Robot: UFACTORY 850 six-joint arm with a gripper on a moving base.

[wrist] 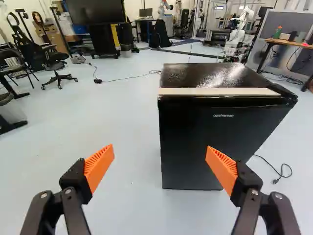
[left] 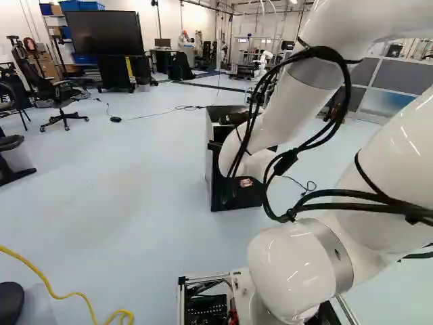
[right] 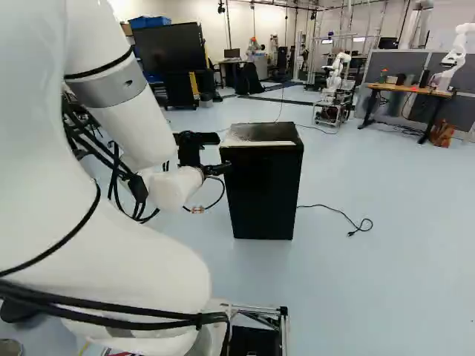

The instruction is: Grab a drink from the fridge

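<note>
Wrist view: we see the gripper [right: 225, 153] with fingers spread apart, mini fridge [wrist: 195, 137] ahead at one o'clock, power cord [wrist: 275, 181] on floor [wrist: 122, 117] around two o'clock.

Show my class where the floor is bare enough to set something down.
Bare: the pale blue floor between the yellow cable and the glossy black fridge; also between the thin black cord and the wooden-topped table at the right of the right base view. Crowded: just before the fridge, where the white arm and black, orange-padded gripper hang.
</note>
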